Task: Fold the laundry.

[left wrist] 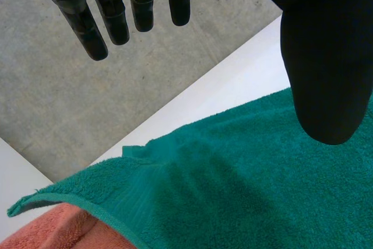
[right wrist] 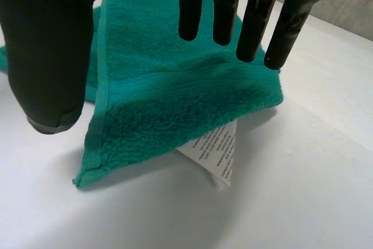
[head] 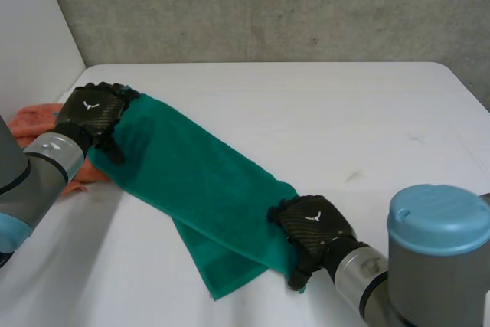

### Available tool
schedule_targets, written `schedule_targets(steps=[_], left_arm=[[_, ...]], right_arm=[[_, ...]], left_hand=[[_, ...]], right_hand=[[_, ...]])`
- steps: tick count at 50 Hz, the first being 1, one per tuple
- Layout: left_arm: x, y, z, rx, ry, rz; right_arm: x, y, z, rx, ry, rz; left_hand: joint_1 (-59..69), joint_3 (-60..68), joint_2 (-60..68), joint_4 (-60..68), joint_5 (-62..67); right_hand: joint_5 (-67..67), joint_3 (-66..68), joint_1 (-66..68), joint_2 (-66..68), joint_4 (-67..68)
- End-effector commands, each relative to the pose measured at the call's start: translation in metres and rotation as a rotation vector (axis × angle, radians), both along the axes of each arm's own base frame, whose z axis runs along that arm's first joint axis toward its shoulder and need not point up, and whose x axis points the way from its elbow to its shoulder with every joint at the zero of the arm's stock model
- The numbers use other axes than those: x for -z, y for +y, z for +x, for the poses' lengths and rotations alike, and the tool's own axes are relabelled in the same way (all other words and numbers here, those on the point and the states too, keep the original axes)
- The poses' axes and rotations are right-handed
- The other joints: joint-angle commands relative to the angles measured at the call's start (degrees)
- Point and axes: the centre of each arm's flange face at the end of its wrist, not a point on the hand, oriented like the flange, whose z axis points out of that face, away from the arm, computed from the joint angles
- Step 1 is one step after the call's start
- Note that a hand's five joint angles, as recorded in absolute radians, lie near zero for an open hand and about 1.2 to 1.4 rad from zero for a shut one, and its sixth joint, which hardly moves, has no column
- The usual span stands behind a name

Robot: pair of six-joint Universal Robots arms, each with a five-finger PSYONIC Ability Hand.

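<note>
Green towel (head: pixel 199 181), folded into a long band, lies diagonally on the white desk (head: pixel 329 112), running from far left to near right. Your left hand (head: pixel 90 109) sits over the band's far-left end. In its wrist view you see its fingers (left wrist: pixel 96 27) straight and well apart from the thumb (left wrist: pixel 326 56), with the towel's edge below them and nothing pinched. Your right hand (head: pixel 312 223) sits over the near-right end. There too the fingers (right wrist: pixel 256 21) are straight and stand apart from the thumb (right wrist: pixel 49 56), holding nothing, with the towel beneath the palm. At that end a corner of the towel rests on the desk, and a white care label (right wrist: pixel 218 150) shows from under it. An orange cloth (head: pixel 34 122) lies bunched at the desk's left edge, beside the left arm (head: pixel 46 158). The left wrist view shows the towel's far-left edge lying over it. A grey wall (head: pixel 268 5) stands behind the desk's far edge.
</note>
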Motion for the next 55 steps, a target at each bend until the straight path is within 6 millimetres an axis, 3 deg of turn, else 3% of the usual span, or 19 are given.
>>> schedule_targets(steps=[1, 17, 20, 21, 22, 23, 32, 36, 41, 44, 47, 55], left_arm=[[0.000, 0.000, 0.000, -0.002, 0.001, -0.001], [0.000, 0.000, 0.000, 0.000, 0.001, 0.001], [0.000, 0.000, 0.000, 0.000, 0.001, 0.001], [0.000, 0.000, 0.000, 0.000, 0.001, 0.002], [0.000, 0.000, 0.000, 0.001, 0.001, 0.002], [0.000, 0.000, 0.000, 0.000, 0.001, 0.002], [0.000, 0.002, 0.000, 0.001, 0.001, 0.004], [0.001, 0.001, 0.001, 0.004, 0.000, 0.005], [0.004, -0.002, 0.004, 0.002, -0.007, 0.010], [0.006, -0.003, 0.003, 0.009, -0.012, 0.012], [0.020, -0.005, 0.000, 0.039, -0.016, 0.050], [0.051, -0.003, -0.008, 0.115, -0.126, 0.089]], right_arm=[[0.010, -0.003, 0.008, 0.019, 0.010, -0.059], [0.030, -0.013, 0.010, -0.011, 0.093, -0.128], [0.029, -0.014, 0.011, -0.008, 0.092, -0.133], [0.029, -0.015, 0.011, -0.006, 0.090, -0.135], [0.027, -0.017, 0.011, 0.000, 0.087, -0.141], [0.025, -0.018, 0.011, 0.005, 0.083, -0.149], [-0.008, -0.038, 0.007, 0.091, 0.059, -0.277], [-0.016, -0.061, -0.008, 0.132, 0.145, -0.346], [-0.023, -0.100, -0.042, 0.199, 0.325, -0.414], [-0.025, -0.112, -0.056, 0.234, 0.361, -0.410], [-0.027, -0.121, -0.064, 0.264, 0.364, -0.405], [-0.036, -0.129, -0.062, 0.301, 0.260, -0.390]], left_hand=[[1.13, 0.08, 0.45, 0.51, -0.61], [1.13, 0.08, 0.45, 0.51, -0.61], [1.13, 0.08, 0.45, 0.51, -0.61], [1.13, 0.08, 0.45, 0.51, -0.61], [1.13, 0.08, 0.45, 0.51, -0.61], [1.13, 0.08, 0.45, 0.51, -0.61], [1.13, 0.08, 0.45, 0.51, -0.61], [1.13, 0.08, 0.45, 0.51, -0.61], [1.30, 0.25, 0.62, 0.68, -0.44], [1.64, 0.58, 0.95, 1.01, -0.10], [1.81, 0.75, 1.12, 1.18, 0.07], [5.00, 3.94, 4.31, 4.37, 3.25]], right_hand=[[2.27, 1.15, 3.19, 0.34, 2.05], [10.67, 9.55, 11.59, 8.74, 10.45], [25.42, 24.31, 26.35, 23.49, 25.21], [33.81, 32.69, 34.74, 31.88, 33.59], [55.71, 54.59, 56.64, 53.78, 55.49], [60.70, 59.58, 61.62, 58.77, 60.48], [60.75, 59.63, 61.68, 58.82, 60.53], [60.75, 59.63, 61.68, 58.82, 60.53], [60.75, 59.63, 61.68, 58.82, 60.53], [60.75, 59.63, 61.68, 58.82, 60.53], [60.75, 59.63, 61.68, 58.82, 60.53], [60.75, 59.63, 61.68, 58.82, 60.53]])
